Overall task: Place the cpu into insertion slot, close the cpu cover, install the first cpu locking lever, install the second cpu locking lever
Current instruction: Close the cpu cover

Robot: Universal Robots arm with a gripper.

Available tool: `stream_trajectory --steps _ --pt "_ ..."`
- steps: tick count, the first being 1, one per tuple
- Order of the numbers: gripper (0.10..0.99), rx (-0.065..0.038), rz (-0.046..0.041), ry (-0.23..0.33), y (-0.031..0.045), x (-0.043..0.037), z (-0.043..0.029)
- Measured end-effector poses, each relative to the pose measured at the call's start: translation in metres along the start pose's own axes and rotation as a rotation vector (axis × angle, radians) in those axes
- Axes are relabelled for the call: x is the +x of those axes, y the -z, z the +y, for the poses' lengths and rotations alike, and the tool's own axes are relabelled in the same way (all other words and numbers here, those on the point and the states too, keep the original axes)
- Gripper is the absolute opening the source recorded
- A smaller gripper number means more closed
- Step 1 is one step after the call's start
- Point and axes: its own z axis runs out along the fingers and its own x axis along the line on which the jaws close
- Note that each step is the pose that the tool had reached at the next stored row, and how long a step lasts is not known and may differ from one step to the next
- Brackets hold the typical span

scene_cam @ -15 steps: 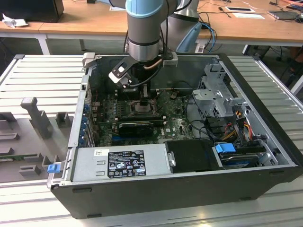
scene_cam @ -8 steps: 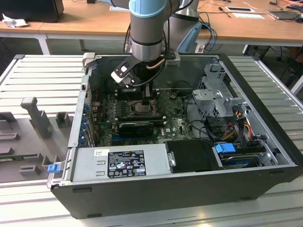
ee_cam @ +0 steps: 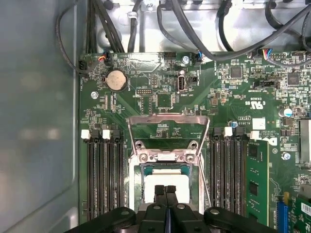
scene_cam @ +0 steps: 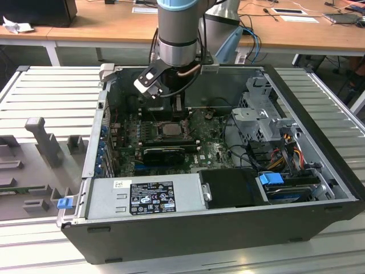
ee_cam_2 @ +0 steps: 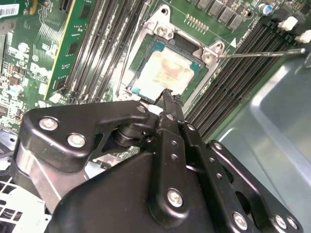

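The cpu [ee_cam: 165, 180] lies flat in the insertion slot [ee_cam: 165, 169], its pale metal top [ee_cam_2: 170, 70] facing up. The cpu cover [ee_cam: 167, 118] is swung open beyond the slot, and the green board shows through its window. A thin locking lever [ee_cam_2: 262, 53] sticks out sideways from the socket corner, unlatched. My gripper [ee_cam: 165, 190] is shut, its two black fingers pressed together with nothing between them. Its tips [ee_cam_2: 167, 93] hover at the cpu's near edge. In the exterior view the arm [scene_cam: 177, 34] stands over the socket [scene_cam: 169, 130] inside the open computer case.
Memory slots [ee_cam: 103, 174] flank the socket on both sides. Black cables [ee_cam: 194, 34] run across the case above the board. An upright circuit card [scene_cam: 163, 153], a grey power supply [scene_cam: 145, 197] and a drive cage [scene_cam: 265, 117] crowd the case. The case wall [ee_cam: 39, 121] rises close by.
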Motion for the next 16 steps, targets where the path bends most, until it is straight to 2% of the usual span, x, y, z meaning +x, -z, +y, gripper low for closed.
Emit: stream_trajectory --steps 10,16 --pt "0.106 0.0 0.0001 0.0 0.0202 0.0007 0.0009" --pt "0.106 0.0 0.0001 0.0 0.029 0.001 0.0013"
